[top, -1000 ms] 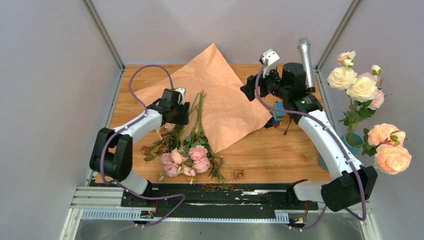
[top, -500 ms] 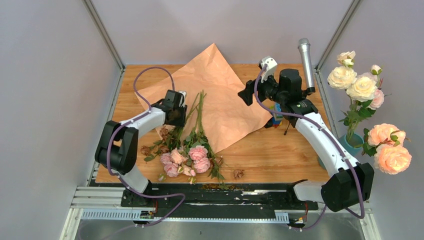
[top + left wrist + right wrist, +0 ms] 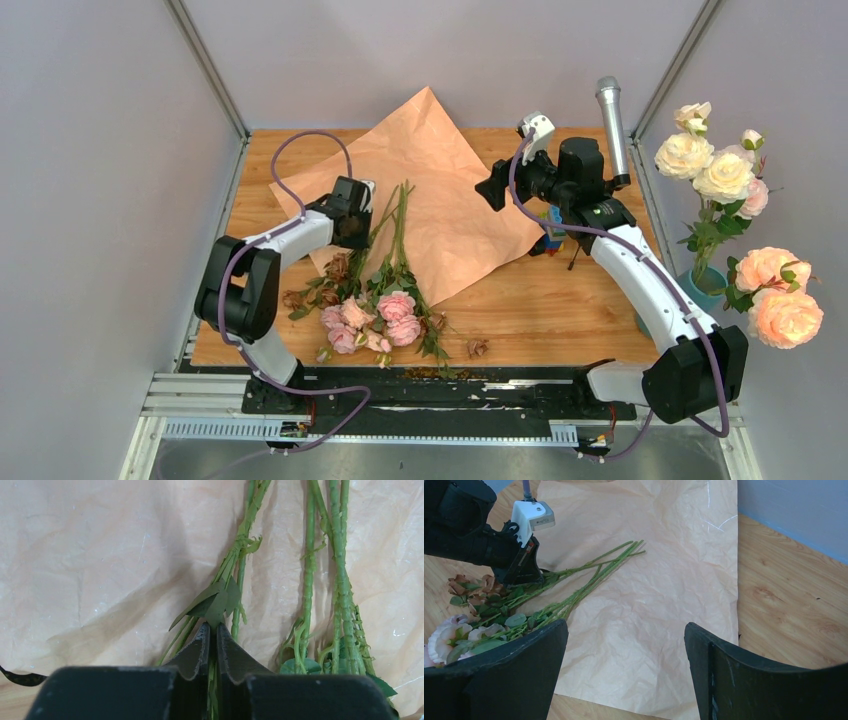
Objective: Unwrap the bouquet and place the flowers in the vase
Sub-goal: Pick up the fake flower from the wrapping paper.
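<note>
No word, brand, number or sign is showing legibly in any view. The crumpled tan kraft paper sheet [image 3: 440,190] and the light wooden tabletop [image 3: 540,300] are lying unmarked, and the small white camera box [image 3: 529,516] is showing only a grey face too small to read.

Overhead view is bright and even, with soft light from above, so the kraft paper [image 3: 430,190] only has faint shadows around it, but the peach roses [image 3: 785,315] way off to its right are blown out and kinda glowing. Left wrist cam shows the paper's crinkles clearly, with a soft grey shadow left of the flower stems [image 3: 240,570] lying on it. Right wrist cam catches small white glare streaks on the paper's far side, and the right gripper [image 3: 625,626] fingers [image 3: 499,680] in front of it are dark, slightly soft blobs.
</note>
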